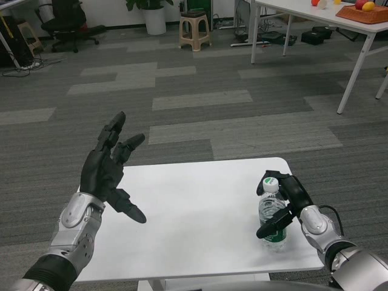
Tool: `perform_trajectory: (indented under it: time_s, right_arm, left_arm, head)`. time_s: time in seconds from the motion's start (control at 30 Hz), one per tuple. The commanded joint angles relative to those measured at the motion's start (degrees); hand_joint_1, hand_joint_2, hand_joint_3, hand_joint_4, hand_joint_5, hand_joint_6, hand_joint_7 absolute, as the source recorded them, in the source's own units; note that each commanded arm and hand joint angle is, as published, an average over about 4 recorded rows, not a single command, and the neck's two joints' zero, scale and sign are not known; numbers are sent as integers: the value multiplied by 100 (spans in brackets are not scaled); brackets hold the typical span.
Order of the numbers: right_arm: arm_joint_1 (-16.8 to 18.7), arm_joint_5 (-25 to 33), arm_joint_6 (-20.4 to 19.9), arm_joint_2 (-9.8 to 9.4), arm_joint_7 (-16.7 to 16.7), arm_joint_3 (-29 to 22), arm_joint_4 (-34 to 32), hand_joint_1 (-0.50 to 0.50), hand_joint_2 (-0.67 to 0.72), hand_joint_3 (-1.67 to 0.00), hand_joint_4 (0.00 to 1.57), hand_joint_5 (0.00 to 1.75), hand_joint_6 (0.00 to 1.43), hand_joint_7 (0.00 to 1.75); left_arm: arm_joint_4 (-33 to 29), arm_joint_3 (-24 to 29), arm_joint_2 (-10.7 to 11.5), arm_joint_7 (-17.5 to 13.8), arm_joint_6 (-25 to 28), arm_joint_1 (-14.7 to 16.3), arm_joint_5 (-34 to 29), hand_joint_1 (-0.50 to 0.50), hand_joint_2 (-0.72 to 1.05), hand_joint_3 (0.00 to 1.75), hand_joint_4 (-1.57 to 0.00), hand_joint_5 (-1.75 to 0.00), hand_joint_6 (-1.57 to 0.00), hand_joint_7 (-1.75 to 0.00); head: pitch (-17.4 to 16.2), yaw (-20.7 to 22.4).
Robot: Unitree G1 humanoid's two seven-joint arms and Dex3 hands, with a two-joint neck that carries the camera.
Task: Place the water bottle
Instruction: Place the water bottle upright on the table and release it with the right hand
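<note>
One water bottle [271, 213] stands upright near the table [194, 206] right edge, right hand [285, 203] wrapped around it, so release should be straight and gentle; left hand [112, 167] spread, empty, well left of bottle.

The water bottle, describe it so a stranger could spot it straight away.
Find the small white table nearest the camera. At its right side stands the water bottle, upright, with the right hand around it. It is clear plastic with a white cap and green label.

The scene is seen from a single head view, aimed forward and down over the desk [200, 206], floor beyond.
</note>
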Motion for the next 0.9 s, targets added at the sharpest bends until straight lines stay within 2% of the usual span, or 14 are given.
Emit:
perform_trajectory:
  time_s: [0.03, 0.1, 0.2, 0.27, 0.33, 0.43, 0.6, 0.7, 0.73, 0.83, 0.9]
  right_arm:
    - [26, 27, 25, -24, -55, -98, -8, 24, -8, -8, 137, 131, 113, 152]
    - [35, 32, 21, -24, -51, -111, -43, 20, -5, -12, 133, 121, 107, 145]
    - [42, 43, 17, -26, -40, -127, -83, -1, 0, -30, 121, 92, 86, 124]
    - [44, 58, 21, -35, 9, -155, -85, -21, 4, -52, 98, 63, 66, 108]
    - [44, 71, 25, -50, 72, -208, -87, -32, 9, -69, 77, 41, 53, 99]
    - [55, 71, 25, -85, 154, -294, -107, -39, 17, -79, 54, 22, 40, 86]
    - [119, 76, 25, -143, 310, -432, -210, -42, 22, -79, 39, 10, 34, 84]
    - [138, 82, 32, -156, 358, -459, -276, -42, 15, -87, 39, 10, 62, 91]
    - [140, 84, 34, -160, 367, -463, -294, -42, 12, -91, 43, 10, 78, 96]
    - [147, 100, 36, -167, 409, -463, -338, -42, 9, -95, 55, 12, 102, 112]
    - [149, 111, 41, -173, 444, -467, -362, -42, 9, -95, 61, 17, 110, 122]
  left_arm:
    - [5, 34, 31, 16, -52, 1, -52, -50, -46, 9, 0, -82, 0, -14]
    - [5, 34, 27, 16, -52, 1, -52, -50, -46, 9, 0, -82, 0, -14]
    - [5, 34, 29, 16, -52, -3, -59, -50, -46, 9, 0, -82, 0, -14]
    - [5, 34, 29, 16, -52, -3, -61, -50, -46, 9, 0, -82, 0, -14]
    - [5, 34, 27, 16, -52, 1, -61, -50, -46, 9, 0, -82, 0, -14]
    - [5, 34, 27, 16, -52, 5, -61, -50, -46, 9, 0, -82, 0, -14]
    - [5, 34, 36, 16, -52, 5, -65, -50, -46, 9, 0, -82, 0, -14]
    - [12, 34, 29, 16, -52, 5, -70, -50, -46, 9, 0, -82, 0, -14]
    - [14, 34, 27, 16, -52, 5, -70, -50, -46, 9, 0, -82, 0, -14]
    - [8, 30, 27, 16, -52, 8, -70, -50, -46, 9, 0, -82, 0, -14]
    - [5, 30, 27, 16, -52, 12, -70, -50, -46, 9, 0, -82, 0, -14]
  head:
    - [1, -6]
    - [3, -12]
    - [-3, -13]
    - [-8, -10]
    - [-10, -8]
    - [-15, -17]
    - [-25, -25]
    - [-29, -23]
    - [-28, -23]
    - [-23, -23]
    - [-25, -21]
